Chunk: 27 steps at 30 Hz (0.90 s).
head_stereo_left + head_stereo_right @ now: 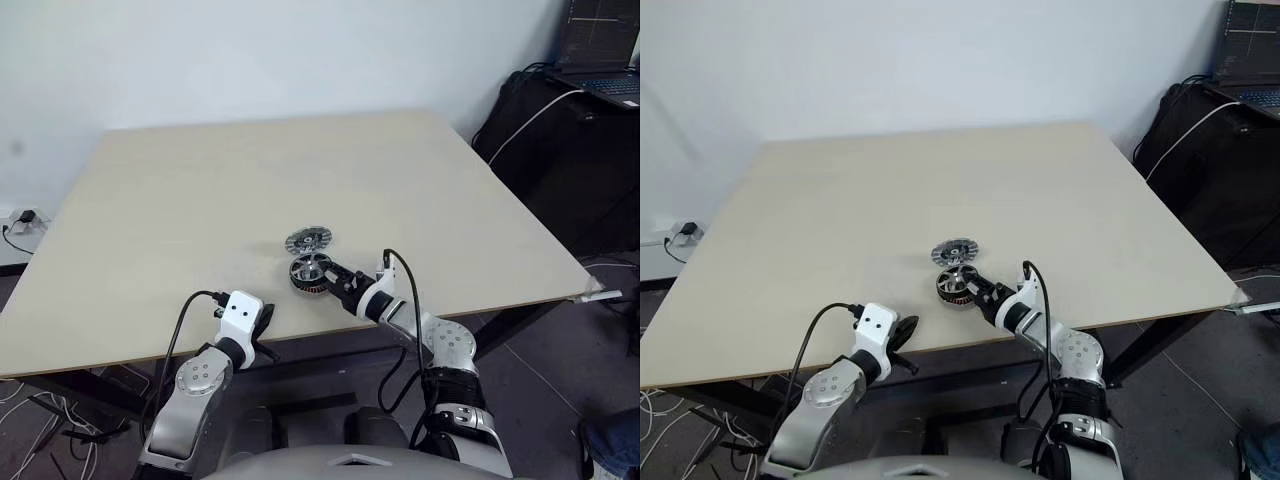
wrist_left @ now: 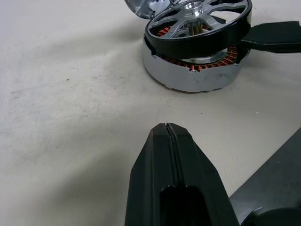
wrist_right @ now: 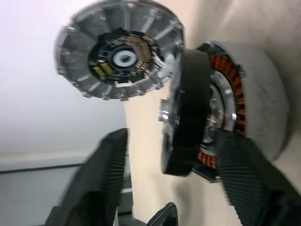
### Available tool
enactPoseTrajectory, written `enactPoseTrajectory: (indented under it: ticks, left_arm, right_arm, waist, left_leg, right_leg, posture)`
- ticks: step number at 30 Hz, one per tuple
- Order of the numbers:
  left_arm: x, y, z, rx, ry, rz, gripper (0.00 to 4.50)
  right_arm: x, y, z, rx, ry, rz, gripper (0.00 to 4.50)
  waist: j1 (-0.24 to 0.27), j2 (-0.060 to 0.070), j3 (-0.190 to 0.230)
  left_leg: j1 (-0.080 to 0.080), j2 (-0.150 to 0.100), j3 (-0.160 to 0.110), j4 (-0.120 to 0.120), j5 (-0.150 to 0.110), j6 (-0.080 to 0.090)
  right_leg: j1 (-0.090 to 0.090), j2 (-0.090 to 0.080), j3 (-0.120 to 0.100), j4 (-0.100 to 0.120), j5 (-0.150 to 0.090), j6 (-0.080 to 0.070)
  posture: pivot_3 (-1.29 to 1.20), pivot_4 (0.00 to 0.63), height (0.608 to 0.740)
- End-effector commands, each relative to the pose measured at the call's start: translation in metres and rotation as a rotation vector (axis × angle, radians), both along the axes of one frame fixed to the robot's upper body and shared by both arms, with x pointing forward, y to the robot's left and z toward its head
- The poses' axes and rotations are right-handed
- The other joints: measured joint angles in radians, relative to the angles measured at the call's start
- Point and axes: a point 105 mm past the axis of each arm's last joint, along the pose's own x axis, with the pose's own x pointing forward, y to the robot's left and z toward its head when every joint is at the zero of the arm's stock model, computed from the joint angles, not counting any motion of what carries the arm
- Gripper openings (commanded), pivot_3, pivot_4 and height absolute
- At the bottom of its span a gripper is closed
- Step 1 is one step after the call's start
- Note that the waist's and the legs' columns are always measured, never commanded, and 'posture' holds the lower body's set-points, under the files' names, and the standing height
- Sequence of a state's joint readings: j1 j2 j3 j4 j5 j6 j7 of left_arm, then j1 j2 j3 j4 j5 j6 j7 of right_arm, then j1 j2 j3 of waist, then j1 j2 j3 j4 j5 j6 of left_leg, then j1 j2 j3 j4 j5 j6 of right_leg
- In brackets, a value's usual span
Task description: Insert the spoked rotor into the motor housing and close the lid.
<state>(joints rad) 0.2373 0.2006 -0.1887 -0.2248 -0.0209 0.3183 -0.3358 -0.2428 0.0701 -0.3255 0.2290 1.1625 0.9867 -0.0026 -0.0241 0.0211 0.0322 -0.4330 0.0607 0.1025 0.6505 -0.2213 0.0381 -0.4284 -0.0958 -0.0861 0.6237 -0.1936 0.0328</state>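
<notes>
The spoked rotor (image 2: 197, 21), silver spokes inside a black band, sits slightly tilted on top of the motor housing (image 2: 188, 80), and the copper windings show in the gap beneath it. The same stack stands near the table's front edge (image 1: 310, 272). The finned lid (image 1: 308, 240) stands tilted up just behind it, almost touching. My right gripper (image 3: 171, 136) is open with its fingers (image 3: 247, 183) either side of the rotor's rim; the finger (image 3: 110, 174) on the lid's side stands clear of it. My left gripper (image 2: 167, 129) is shut and holds nothing, a short way in front and to the left of the housing.
The pale table (image 1: 200, 200) ends in a front edge just below both hands. A dark cabinet (image 1: 560, 150) carrying a laptop (image 1: 600, 50) stands at the back right. Cables lie on the floor at the left (image 1: 20, 225).
</notes>
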Motion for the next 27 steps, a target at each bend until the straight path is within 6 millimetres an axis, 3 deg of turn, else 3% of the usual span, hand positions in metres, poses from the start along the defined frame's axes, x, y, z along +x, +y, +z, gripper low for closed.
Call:
enactPoseTrajectory:
  ticks: [1,8,13,16,23,27]
  left_arm:
    - [0.003,-0.004,0.013,-0.024,-0.045,-0.009,0.0]
    - [0.003,-0.006,0.012,-0.028,-0.045,-0.014,0.0]
    - [0.004,-0.006,0.012,-0.027,-0.048,-0.018,0.0]
    - [0.004,-0.006,0.013,-0.028,-0.049,-0.02,0.0]
    - [0.004,-0.006,0.012,-0.029,-0.048,-0.019,0.0]
    - [0.004,-0.007,0.012,-0.03,-0.047,-0.015,0.0]
  right_arm:
    - [0.005,-0.014,0.018,-0.027,-0.071,-0.036,2.99]
    - [0.01,-0.046,0.022,-0.13,-0.071,-0.122,2.99]
    - [0.014,-0.054,0.025,-0.428,-0.151,-0.098,2.99]
    - [0.017,-0.037,0.038,-0.727,-0.376,0.034,2.43]
    - [0.019,0.002,0.054,-0.89,-0.644,0.165,0.14]
    - [0.02,0.019,0.06,-0.863,-0.684,0.195,0.04]
  waist:
    - [0.001,0.0,0.0]
    - [0.003,0.0,0.0]
    - [0.001,0.0,0.0]
    - [-0.002,0.0,0.0]
    - [0.0,-0.001,0.001]
    - [0.003,-0.003,0.001]
  left_leg:
    - [0.0,0.0,0.0,0.0,0.0,0.0]
    - [0.0,0.0,0.0,0.0,0.0,0.0]
    - [0.0,0.0,0.0,0.0,0.0,0.0]
    - [0.0,0.0,0.0,0.0,0.0,0.0]
    - [0.001,0.0,0.0,0.001,0.0,0.0]
    - [0.0,0.0,0.0,0.002,0.0,0.0]
  right_leg:
    - [0.0,0.0,0.0,0.0,0.0,0.0]
    - [0.0,0.0,0.0,0.0,0.0,0.0]
    - [0.0,0.0,0.0,0.0,0.0,0.0]
    - [0.0,0.0,0.0,0.0,0.0,0.0]
    - [0.0,0.001,0.0,0.0,0.0,0.0]
    - [0.0,0.0,0.0,0.001,0.0,0.0]
  posture:
    - [0.0,0.0,0.74]
    - [0.0,0.0,0.74]
    - [0.0,0.0,0.74]
    - [0.0,0.0,0.74]
    - [0.0,0.0,0.74]
    - [0.0,0.0,0.74]
